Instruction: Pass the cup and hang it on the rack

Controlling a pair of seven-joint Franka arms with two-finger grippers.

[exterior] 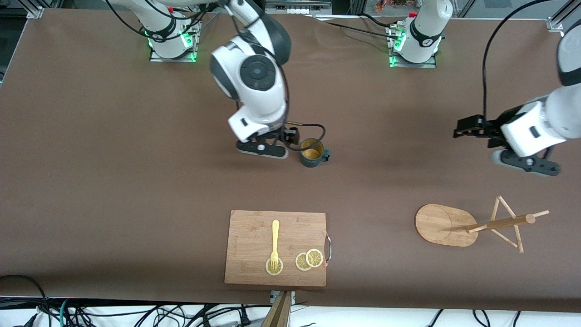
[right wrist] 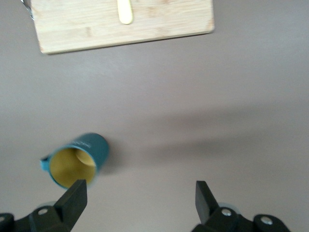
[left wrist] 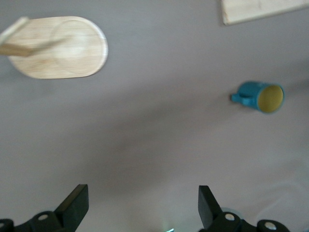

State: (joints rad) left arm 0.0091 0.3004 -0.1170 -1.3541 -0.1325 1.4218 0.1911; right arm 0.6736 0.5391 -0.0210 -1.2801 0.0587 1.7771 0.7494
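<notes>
The dark teal cup (exterior: 312, 153) stands upright on the table near its middle, its yellowish inside showing and its handle toward the left arm's end. My right gripper (exterior: 290, 136) is open and empty high above the table, off to one side of the cup. In the right wrist view the cup (right wrist: 75, 162) sits just at one fingertip (right wrist: 76, 193), outside the gap of the gripper (right wrist: 140, 193). My left gripper (exterior: 468, 127) is open and empty, up over bare table toward the left arm's end. The bamboo rack (exterior: 447, 225) stands nearer the front camera than that gripper. The left wrist view shows the left gripper (left wrist: 143, 203), the rack's base (left wrist: 63, 48) and the cup (left wrist: 260, 96) farther off.
A rectangular wooden cutting board (exterior: 276, 247) lies near the table's front edge, nearer the front camera than the cup. It carries a yellow fork (exterior: 274, 243) and lemon slices (exterior: 308, 260). It also shows in the right wrist view (right wrist: 159, 21). Brown table (exterior: 136, 181) lies between the things.
</notes>
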